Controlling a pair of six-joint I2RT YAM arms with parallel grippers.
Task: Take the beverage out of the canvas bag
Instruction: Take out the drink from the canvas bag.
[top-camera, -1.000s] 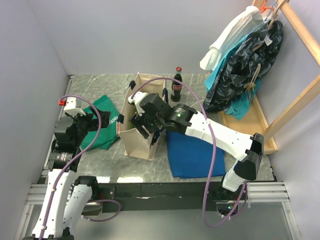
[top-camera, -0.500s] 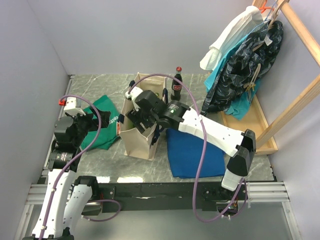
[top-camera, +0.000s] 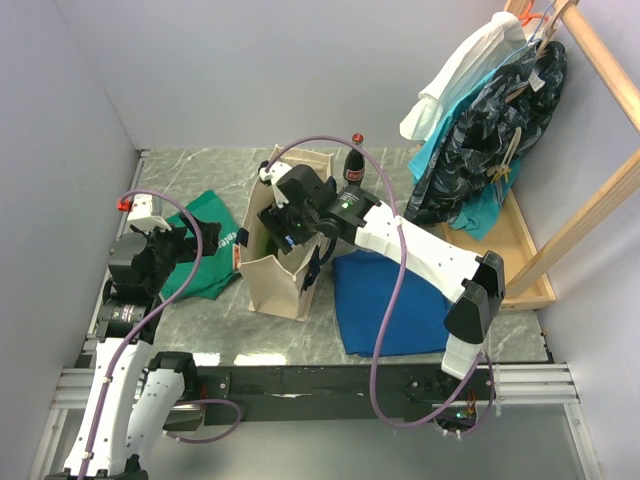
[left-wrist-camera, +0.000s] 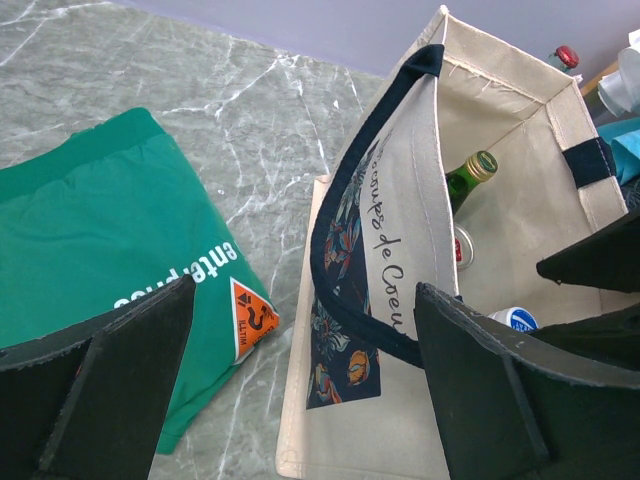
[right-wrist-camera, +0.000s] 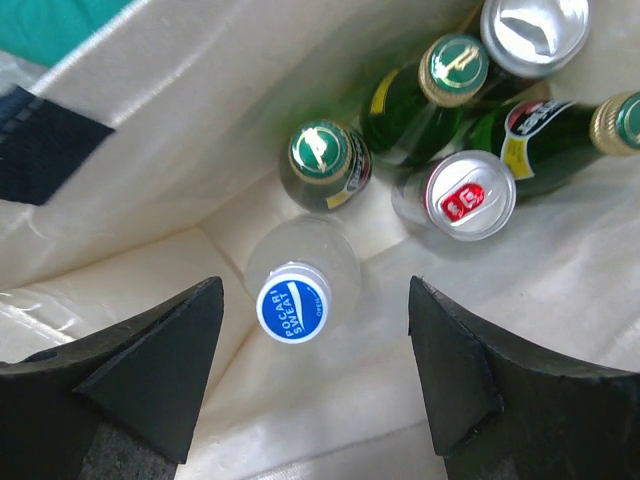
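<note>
The drink with the blue cap (right-wrist-camera: 292, 308) stands upright inside the canvas bag (right-wrist-camera: 150, 120), beside green glass bottles (right-wrist-camera: 325, 160) and cans (right-wrist-camera: 465, 195). It looks like smooth, light plastic that could slip, so a hold just under the cap seems best. The right end effector (right-wrist-camera: 314, 300) hangs above it, spread wide. The left end effector (left-wrist-camera: 300, 340) is spread too, beside the bag.
</note>
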